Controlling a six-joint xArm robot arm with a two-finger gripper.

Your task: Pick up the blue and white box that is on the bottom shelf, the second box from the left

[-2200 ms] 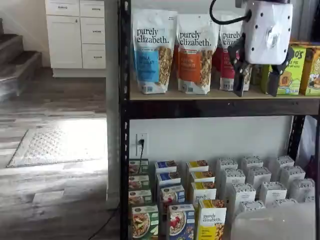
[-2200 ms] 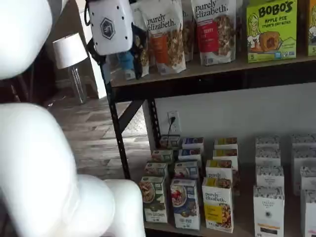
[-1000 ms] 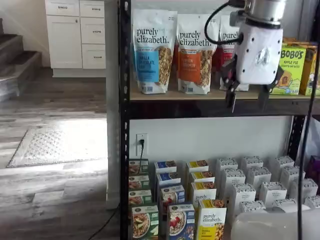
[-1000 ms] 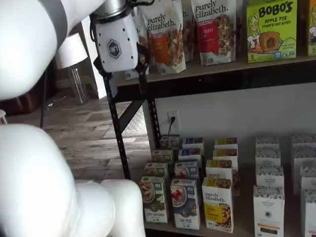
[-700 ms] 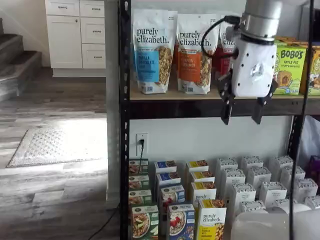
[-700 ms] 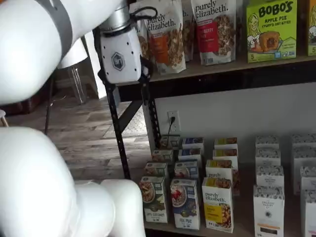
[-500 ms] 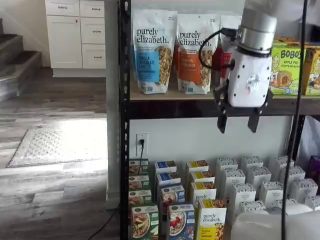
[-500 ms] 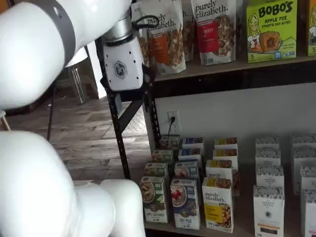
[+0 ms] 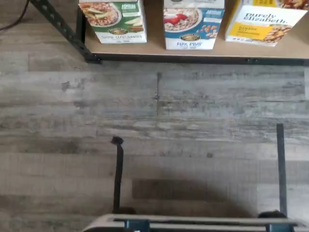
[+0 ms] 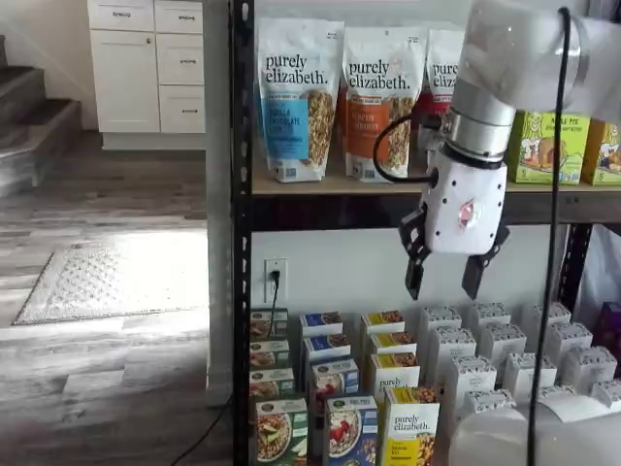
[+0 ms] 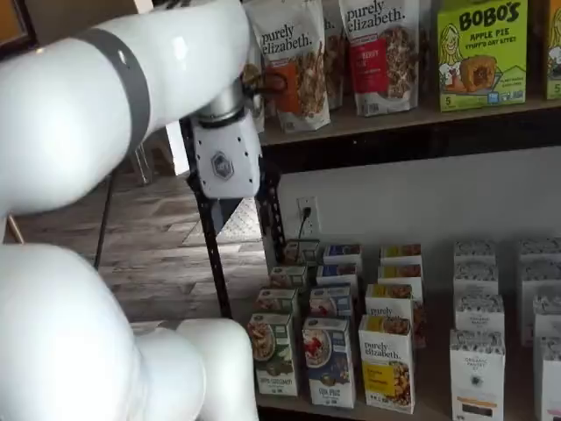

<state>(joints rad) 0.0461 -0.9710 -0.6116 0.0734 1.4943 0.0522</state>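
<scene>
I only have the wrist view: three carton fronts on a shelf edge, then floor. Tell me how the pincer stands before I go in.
Observer: The pincer is open, with a plain gap between its black fingers and nothing in it.
Operator: Give me its height.
Observer: In a shelf view its fingers hang just below the wood-edged shelf, well above the blue and white box.
Operator: Say what stands behind that box.
Observer: More blue-fronted cartons are lined up behind it, running toward the wall.
</scene>
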